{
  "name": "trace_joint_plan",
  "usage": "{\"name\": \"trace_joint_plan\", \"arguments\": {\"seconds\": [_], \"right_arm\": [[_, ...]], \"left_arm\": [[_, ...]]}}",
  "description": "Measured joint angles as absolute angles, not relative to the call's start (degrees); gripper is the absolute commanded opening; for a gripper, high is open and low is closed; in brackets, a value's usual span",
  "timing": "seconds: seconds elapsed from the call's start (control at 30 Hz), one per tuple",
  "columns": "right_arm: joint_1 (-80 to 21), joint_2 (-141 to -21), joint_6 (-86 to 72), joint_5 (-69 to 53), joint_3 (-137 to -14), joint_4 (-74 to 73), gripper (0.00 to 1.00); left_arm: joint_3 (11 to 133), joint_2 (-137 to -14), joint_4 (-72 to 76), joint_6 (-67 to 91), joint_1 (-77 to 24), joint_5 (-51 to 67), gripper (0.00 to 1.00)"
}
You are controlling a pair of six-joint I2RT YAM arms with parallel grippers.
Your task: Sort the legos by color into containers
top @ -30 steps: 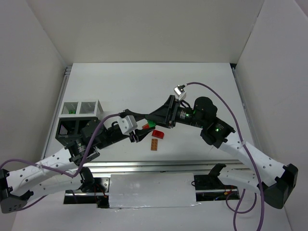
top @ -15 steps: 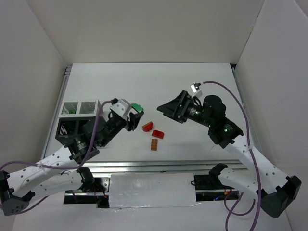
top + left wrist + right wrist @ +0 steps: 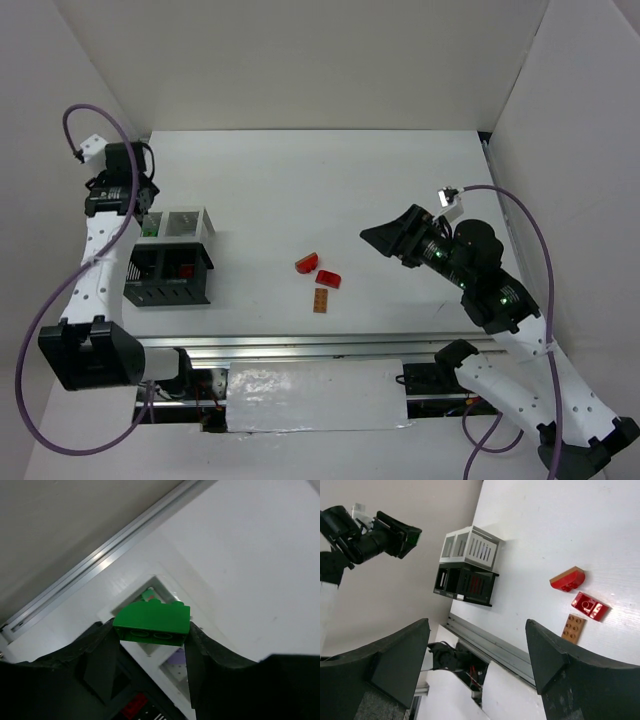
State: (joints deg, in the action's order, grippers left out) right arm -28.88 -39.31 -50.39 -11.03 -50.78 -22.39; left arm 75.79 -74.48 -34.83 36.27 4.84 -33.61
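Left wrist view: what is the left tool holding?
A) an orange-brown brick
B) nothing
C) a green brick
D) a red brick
C: the left tool is shut on a green brick, which fills the gap between its two dark fingers.

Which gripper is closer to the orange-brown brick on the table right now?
Right. The right gripper sits beyond and to the right of the orange-brown brick, jaws open. The left gripper is far left above the white bins, holding a green brick.
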Motion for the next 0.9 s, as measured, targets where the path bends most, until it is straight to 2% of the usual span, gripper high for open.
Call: {"name": "trace_joint_plan", "arguments": {"seconds": [0.17, 0.9], "right_arm": [[-28.9, -37.5, -49.0, -10.9, -49.3, -23.8, 0.84], [-28.9, -36.2, -47.9, -11.5, -48.3, -24.1, 0.84]], "left_arm": [[76.5, -77.7, -40.3, 37.0, 11.3, -31.7, 0.0], [71.7, -77.7, -38.3, 36.0, 12.5, -25.1, 0.0]]}}
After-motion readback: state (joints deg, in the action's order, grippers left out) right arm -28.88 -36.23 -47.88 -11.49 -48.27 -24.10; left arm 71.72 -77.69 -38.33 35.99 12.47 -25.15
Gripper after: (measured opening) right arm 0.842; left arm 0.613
